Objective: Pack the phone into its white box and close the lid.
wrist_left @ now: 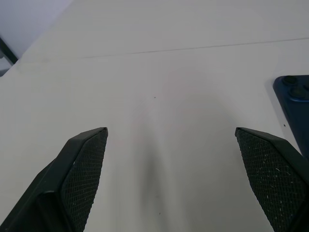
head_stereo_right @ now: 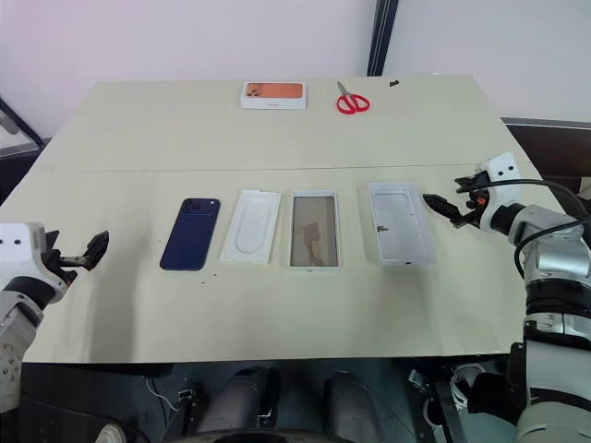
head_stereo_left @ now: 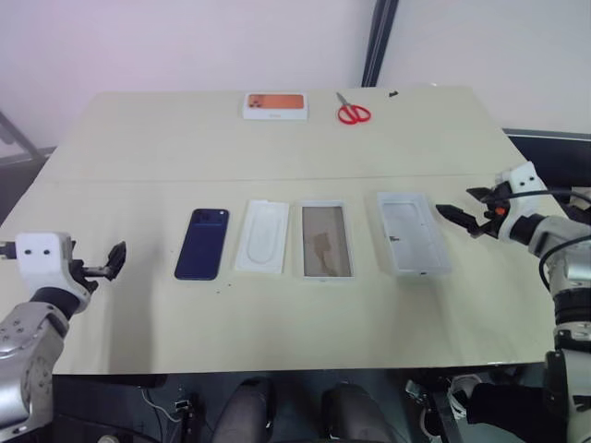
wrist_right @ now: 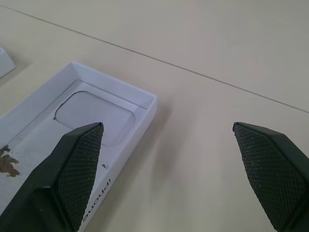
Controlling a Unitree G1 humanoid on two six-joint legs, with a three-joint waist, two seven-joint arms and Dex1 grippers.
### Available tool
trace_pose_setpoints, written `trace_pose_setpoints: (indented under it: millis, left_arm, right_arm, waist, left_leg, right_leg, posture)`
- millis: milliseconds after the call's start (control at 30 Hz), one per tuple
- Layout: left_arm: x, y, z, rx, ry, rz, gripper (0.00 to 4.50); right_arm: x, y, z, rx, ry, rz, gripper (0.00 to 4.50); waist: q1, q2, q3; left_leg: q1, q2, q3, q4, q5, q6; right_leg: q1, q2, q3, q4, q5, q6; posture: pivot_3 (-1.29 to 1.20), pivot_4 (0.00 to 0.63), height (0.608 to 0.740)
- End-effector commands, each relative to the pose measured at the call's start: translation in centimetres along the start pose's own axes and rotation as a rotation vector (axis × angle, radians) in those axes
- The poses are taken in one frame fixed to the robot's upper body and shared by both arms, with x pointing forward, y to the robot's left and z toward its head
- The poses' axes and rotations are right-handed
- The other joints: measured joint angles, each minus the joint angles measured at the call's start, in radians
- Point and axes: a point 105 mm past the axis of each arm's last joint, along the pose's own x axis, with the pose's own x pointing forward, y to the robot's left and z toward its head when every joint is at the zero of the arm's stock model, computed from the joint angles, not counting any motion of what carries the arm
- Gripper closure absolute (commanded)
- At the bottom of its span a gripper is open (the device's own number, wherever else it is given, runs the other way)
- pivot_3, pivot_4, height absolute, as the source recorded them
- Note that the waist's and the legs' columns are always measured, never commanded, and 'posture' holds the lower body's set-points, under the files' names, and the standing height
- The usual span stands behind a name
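Observation:
The dark navy phone (head_stereo_left: 202, 243) lies back up on the table, left of centre, with its camera cluster at the far end. To its right sits a flat white insert (head_stereo_left: 262, 236), then the white box (head_stereo_left: 326, 240) with its brownish inside up. Rightmost is the lid (head_stereo_left: 412, 233), turned over so its pale inside shows. My left gripper (head_stereo_left: 117, 260) hovers open near the table's left edge, well left of the phone (wrist_left: 294, 101). My right gripper (head_stereo_left: 459, 205) is open just right of the lid's far corner (wrist_right: 96, 116), holding nothing.
A white box with orange print (head_stereo_left: 275, 105) and red-handled scissors (head_stereo_left: 352, 112) lie at the far edge of the beige table (head_stereo_left: 277, 314). A seam runs across the tabletop behind the row of parts. Bare surface lies in front of the row.

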Motion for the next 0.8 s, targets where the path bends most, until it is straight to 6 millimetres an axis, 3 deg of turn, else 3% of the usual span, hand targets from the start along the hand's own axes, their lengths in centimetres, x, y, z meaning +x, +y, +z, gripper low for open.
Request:
trace_pose_setpoints:
  millis: [33, 367, 533, 733, 800]
  left_arm:
    - [0.0, 0.1, 0.9, 0.017, -0.032, -0.001, 0.05]
    - [0.6, -0.6, 1.3, 0.025, -0.038, -0.034, 0.05]
    - [0.8, -0.9, 2.5, -0.009, -0.083, -0.049, 0.05]
    - [1.9, -4.4, 3.7, -0.043, -0.079, -0.221, 0.05]
    - [2.3, -6.6, 4.7, -0.067, -0.083, -0.304, 0.05]
  right_arm:
    - [-0.9, -0.6, 1.7, -0.029, -0.056, -0.021, 0.0]
    - [-1.2, 0.1, 1.8, -0.032, -0.059, -0.007, 0.0]
    - [-0.8, 1.1, 2.4, -0.05, -0.062, 0.032, 0.0]
    - [-0.1, 3.7, 4.4, -0.098, -0.108, 0.114, 0.0]
    - [0.2, 5.2, 4.6, -0.123, -0.115, 0.159, 0.0]
  waist:
    - [0.0, 0.0, 0.0]
    - [0.0, 0.0, 0.0]
    - [0.001, 0.0, 0.0]
    - [0.001, 0.0, 0.0]
    - [0.003, 0.0, 0.0]
  left_leg:
    - [0.0, 0.0, 0.0, 0.0, 0.0, 0.0]
    - [0.0, 0.0, 0.0, 0.0, -0.001, 0.001]
    - [0.0, 0.0, 0.0, 0.0, -0.001, 0.001]
    - [0.0, 0.0, 0.0, 0.0, -0.001, 0.001]
    - [0.0, 0.0, 0.0, 0.0, -0.001, 0.001]
  right_leg:
    - [0.0, 0.0, 0.0, 0.0, 0.0, 0.0]
    - [0.0, 0.0, 0.0, 0.0, 0.0, 0.0]
    - [0.0, 0.0, 0.0, 0.0, 0.0, 0.0]
    - [0.0, 0.0, 0.0, 0.0, 0.0, 0.0]
    - [0.0, 0.0, 0.0, 0.0, 0.0, 0.0]
  posture:
    - [0.0, 0.15, 0.74]
    - [0.0, 0.15, 0.74]
    - [0.0, 0.15, 0.74]
    - [0.0, 0.15, 0.74]
    - [0.0, 0.15, 0.74]
